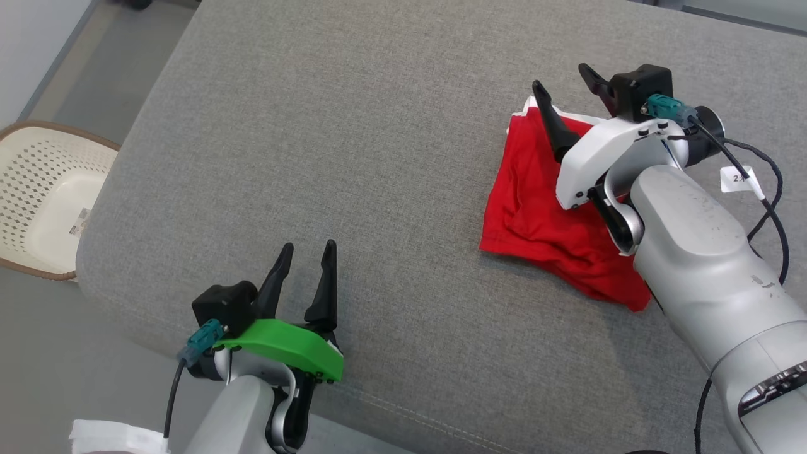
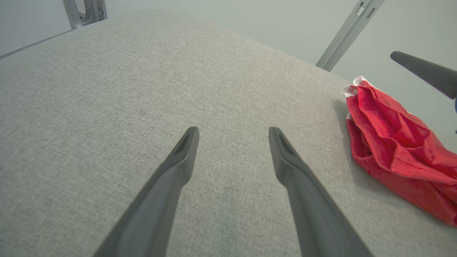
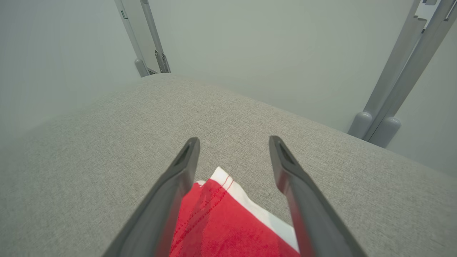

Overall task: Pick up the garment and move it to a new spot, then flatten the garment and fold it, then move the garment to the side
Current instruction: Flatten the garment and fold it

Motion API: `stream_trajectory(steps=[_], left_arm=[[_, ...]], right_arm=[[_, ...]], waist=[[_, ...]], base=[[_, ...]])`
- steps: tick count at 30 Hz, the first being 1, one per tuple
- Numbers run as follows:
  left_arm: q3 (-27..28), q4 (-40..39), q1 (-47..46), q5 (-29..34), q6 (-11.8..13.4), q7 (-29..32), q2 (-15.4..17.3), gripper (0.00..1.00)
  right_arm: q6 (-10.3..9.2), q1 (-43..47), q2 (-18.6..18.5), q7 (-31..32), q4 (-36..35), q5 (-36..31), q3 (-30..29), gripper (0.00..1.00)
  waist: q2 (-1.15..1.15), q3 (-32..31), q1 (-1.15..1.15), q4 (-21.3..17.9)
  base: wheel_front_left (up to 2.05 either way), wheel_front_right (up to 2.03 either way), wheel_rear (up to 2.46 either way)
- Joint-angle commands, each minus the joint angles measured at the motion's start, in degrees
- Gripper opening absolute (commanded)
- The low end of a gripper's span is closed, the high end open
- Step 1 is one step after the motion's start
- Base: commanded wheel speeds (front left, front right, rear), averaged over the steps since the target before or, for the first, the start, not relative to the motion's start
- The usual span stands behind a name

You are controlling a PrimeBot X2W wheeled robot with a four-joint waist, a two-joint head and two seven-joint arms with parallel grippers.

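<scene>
- Basket (image 1: 60, 129): a pale perforated container with a brown rim stands on the floor, beyond the left edge of the grey padded surface (image 1: 378, 126). A small printed slip (image 1: 81, 222) lies inside it. None of the red cloth is in it.
- Left tool (image 1: 307, 246): it sits at the near left of the padded surface with its two dark fingers spread and nothing between them. The left wrist view shows bare grey fabric under the left tool (image 2: 234, 130).
- Garment (image 1: 536, 202): a red piece gathered into a rough, creased packet lies on the right part of the padded surface, well apart from the left tool. Its long axis runs from a white-edged far corner (image 1: 523, 113) down toward the near right, roughly in line with the right forearm. From the left wrist the garment (image 2: 392, 142) shows at the far right of the view.
- Right tool (image 1: 560, 75): it hangs over the garment's far end with its jaws wide and gripping nothing. In the right wrist view the red cloth (image 3: 214, 221) with its white band lies below and between the fingers, whose tips reach past the corner. Whether the left-hand finger brushes the cloth cannot be told.
- Governing relation, as a judgement: the garment lies directly beneath the right tool and far to the right of the left one. The right arm is therefore the nearer, and any further grasp would call for a short descent onto that far corner.
</scene>
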Motion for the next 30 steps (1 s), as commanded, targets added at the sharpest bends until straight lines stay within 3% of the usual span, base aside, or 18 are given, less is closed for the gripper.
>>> stream_trajectory(steps=[1, 8, 17, 24, 30], left_arm=[[0.28, -0.18, -0.44, -0.25, 0.4, 0.05, 0.15, 1.0], [3.46, 0.22, 0.41, 2.29, 0.53, 0.05, 0.18, 1.0], [9.55, 0.83, 2.07, 7.16, -0.11, 0.05, 0.22, 1.0], [14.05, 1.09, 4.03, 11.37, -0.78, 0.05, 0.19, 1.0], [17.38, 0.31, 6.23, 14.71, -1.23, 0.05, 0.2, 1.0]], right_arm=[[-0.04, -0.41, 0.13, -1.07, 0.78, -0.29, -0.22, 1.0], [-0.04, 2.67, 0.08, -2.83, 0.49, -0.96, -2.17, 1.0], [-0.04, 17.41, -1.43, -2.82, -14.1, -5.55, -14.38, 1.0], [-0.04, 29.26, 0.99, -2.83, -23.39, -10.25, -23.62, 1.0], [-0.04, 35.7, 3.97, -2.82, -27.91, -12.98, -27.35, 1.0]], waist=[[0.0, 0.49, 0.0, 0.57], [0.0, -1.98, 0.0, -4.61], [0.0, -5.88, 0.0, -13.43], [0.0, -8.0, 0.0, -18.48], [0.0, -9.69, 0.0, -21.63]], base=[[0.0, 0.0, 0.0], [0.0, 0.0, 0.0], [0.0, 0.0, 0.0], [0.0, 0.0, 0.0], [0.0, 0.0, 0.0]])
